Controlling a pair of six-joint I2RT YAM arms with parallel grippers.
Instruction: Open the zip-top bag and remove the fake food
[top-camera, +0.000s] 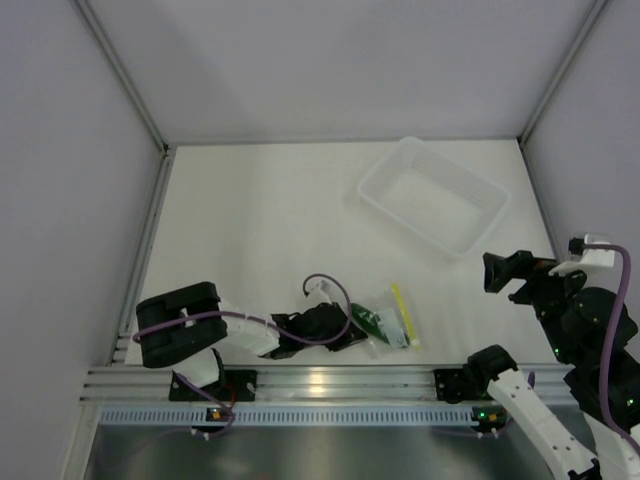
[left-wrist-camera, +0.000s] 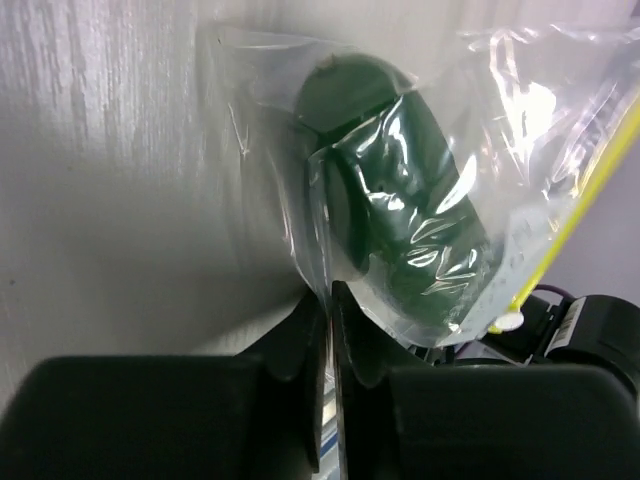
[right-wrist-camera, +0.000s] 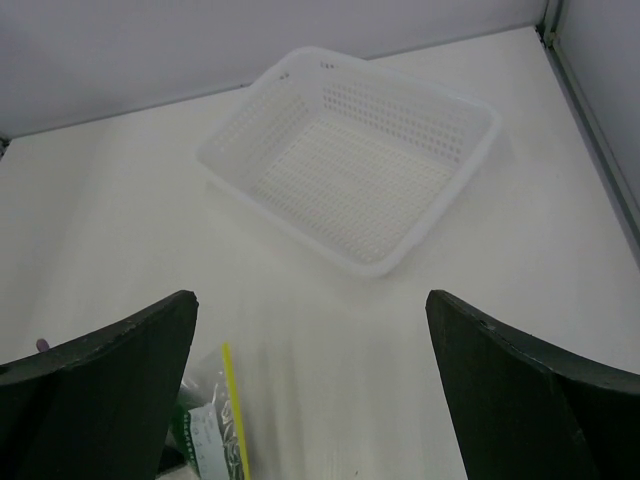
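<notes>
One zip-top bag lies near the table's front edge, with the dark green fake food inside it. Left gripper: fingers nearly together, pinching the bag's clear film. Right gripper: fingers spread wide, nothing held, well apart from the bag, facing the white basket.

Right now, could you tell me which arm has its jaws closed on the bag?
The left arm: its jaws pinch the bag; the right arm holds them wide open.
</notes>
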